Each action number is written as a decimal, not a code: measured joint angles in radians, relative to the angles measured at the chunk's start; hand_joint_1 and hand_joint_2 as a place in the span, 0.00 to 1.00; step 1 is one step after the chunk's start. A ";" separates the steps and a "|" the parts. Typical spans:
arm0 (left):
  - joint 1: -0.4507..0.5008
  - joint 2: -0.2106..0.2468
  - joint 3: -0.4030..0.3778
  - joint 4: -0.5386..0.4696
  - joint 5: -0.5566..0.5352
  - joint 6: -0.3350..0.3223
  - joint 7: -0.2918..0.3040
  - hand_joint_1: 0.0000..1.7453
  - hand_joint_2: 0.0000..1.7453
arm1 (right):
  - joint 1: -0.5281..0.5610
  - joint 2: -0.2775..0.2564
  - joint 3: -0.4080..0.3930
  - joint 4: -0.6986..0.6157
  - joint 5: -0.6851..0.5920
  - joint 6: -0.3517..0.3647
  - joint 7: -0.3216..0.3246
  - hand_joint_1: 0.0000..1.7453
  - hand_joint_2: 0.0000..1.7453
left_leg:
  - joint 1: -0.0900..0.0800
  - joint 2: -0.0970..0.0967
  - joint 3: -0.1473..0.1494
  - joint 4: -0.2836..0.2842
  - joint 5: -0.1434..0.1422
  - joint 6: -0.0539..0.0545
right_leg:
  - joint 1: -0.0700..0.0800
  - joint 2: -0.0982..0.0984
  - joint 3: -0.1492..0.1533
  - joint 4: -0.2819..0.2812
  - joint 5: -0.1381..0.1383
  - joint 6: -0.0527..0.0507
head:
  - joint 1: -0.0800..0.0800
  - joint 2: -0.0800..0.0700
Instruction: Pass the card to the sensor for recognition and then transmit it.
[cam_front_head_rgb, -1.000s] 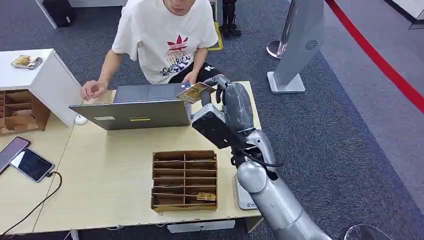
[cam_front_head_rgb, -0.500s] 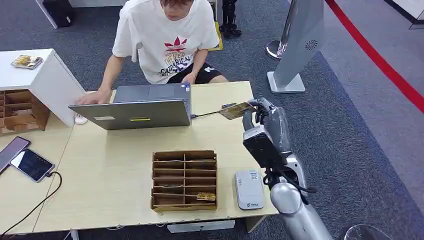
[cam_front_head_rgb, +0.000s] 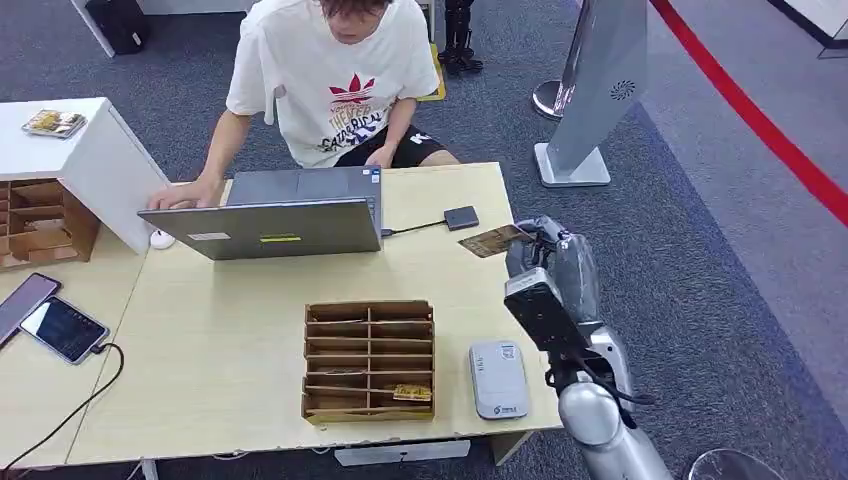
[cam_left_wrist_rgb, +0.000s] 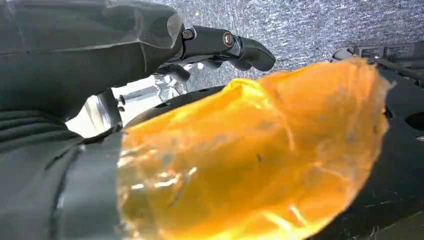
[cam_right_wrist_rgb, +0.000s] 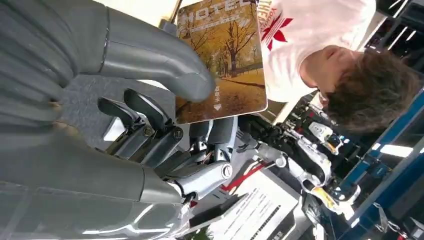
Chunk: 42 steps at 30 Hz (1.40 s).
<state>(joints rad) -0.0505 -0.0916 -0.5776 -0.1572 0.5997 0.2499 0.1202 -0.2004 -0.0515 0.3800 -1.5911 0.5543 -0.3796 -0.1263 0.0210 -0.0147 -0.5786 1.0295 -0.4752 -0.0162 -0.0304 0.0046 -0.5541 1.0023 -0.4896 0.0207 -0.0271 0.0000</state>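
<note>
My right hand (cam_front_head_rgb: 548, 258) hangs over the table's right edge and pinches a hotel card (cam_front_head_rgb: 495, 241) with an autumn-tree picture. In the right wrist view the card (cam_right_wrist_rgb: 225, 55) sits between the thick thumb (cam_right_wrist_rgb: 150, 60) and the dark fingers (cam_right_wrist_rgb: 145, 122). A grey-white sensor box (cam_front_head_rgb: 498, 378) lies flat near the table's front right corner, below and nearer than the card. A small dark box (cam_front_head_rgb: 461, 217) on a cable lies just beyond the card. My left hand (cam_left_wrist_rgb: 220, 45) stretches its dark fingers over grey carpet, with an orange blur close to the lens.
A wooden card rack (cam_front_head_rgb: 369, 360) stands left of the sensor box, with a card in its front slot. A person in a white shirt (cam_front_head_rgb: 330, 80) sits behind an open laptop (cam_front_head_rgb: 275, 215). Two phones (cam_front_head_rgb: 50, 318) lie at the left. A white kiosk stand (cam_front_head_rgb: 590, 90) rises at the right.
My right arm has swung right and back from the laptop to the table's right edge, carrying the card. The sensor box, hidden by the arm before, now shows.
</note>
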 joint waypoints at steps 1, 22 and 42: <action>0.000 0.000 0.000 0.000 0.005 0.001 0.000 0.00 0.00 | 0.005 -0.002 -0.003 0.000 0.007 0.002 0.006 1.00 1.00 | 0.000 0.000 0.000 0.000 0.000 0.000 | 0.000 0.000 0.000 0.000 0.000 0.000 | 0.000 0.000; 0.006 0.002 0.025 0.000 0.040 -0.001 -0.006 0.00 0.00 | 0.089 -0.217 -0.048 0.031 -0.069 0.343 0.022 1.00 1.00 | 0.000 -0.001 -0.001 0.000 0.000 0.001 | 0.000 -0.001 0.000 0.000 0.000 0.001 | 0.000 0.000; 0.008 0.010 0.026 0.000 0.043 -0.016 -0.006 0.00 0.00 | -0.083 -0.432 0.002 0.092 -0.159 0.541 0.008 1.00 1.00 | 0.000 -0.001 -0.001 0.002 0.000 0.001 | -0.001 0.000 0.000 0.000 0.001 0.002 | 0.000 0.000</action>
<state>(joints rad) -0.0420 -0.0813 -0.5520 -0.1572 0.6432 0.2342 0.1141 -0.2839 -0.4833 0.3815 -1.4992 0.3948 0.1613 -0.1182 0.0206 -0.0154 -0.5799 1.0312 -0.4752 -0.0148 -0.0311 0.0042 -0.5537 1.0020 -0.4883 0.0229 -0.0267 0.0000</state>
